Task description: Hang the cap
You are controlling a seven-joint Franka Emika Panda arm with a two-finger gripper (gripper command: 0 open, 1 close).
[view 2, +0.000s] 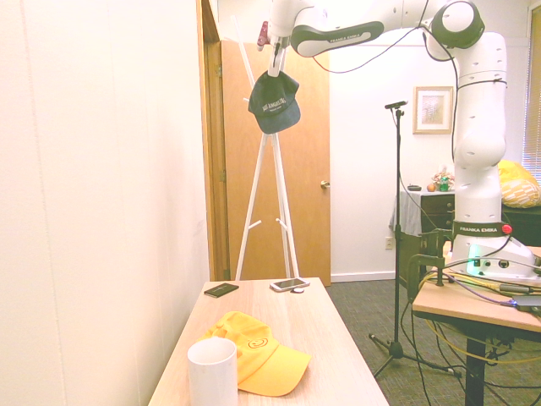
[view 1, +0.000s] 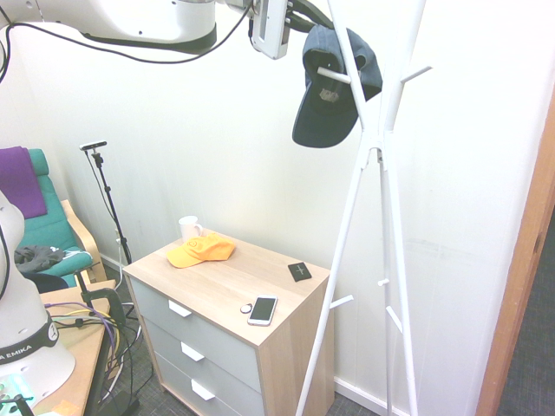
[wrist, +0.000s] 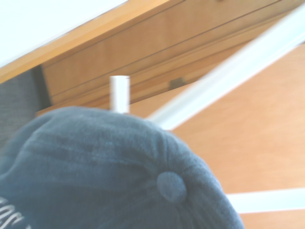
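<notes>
The cap point(view 1: 329, 104), dark navy with small light lettering, hangs high up against the white coat rack point(view 1: 375, 173). One short white peg point(view 1: 333, 75) crosses in front of its crown. My gripper point(view 1: 305, 24) is shut on the top of the cap point(view 2: 275, 103), coming in from the left in the first exterior view. In the second exterior view the gripper point(view 2: 275, 66) sits just above the crown, brim pointing down. In the wrist view the cap's crown and top button point(wrist: 171, 186) fill the lower part, with a white peg point(wrist: 119, 93) just beyond it.
A wooden dresser point(view 1: 217, 286) below the rack bears an orange-yellow cap point(view 1: 201, 250), a white mug point(view 1: 189, 228), a phone point(view 1: 263, 309) and a small black card point(view 1: 300, 271). A wooden door point(view 2: 279, 169) stands behind the rack. A green armchair point(view 1: 52, 225) is at the left.
</notes>
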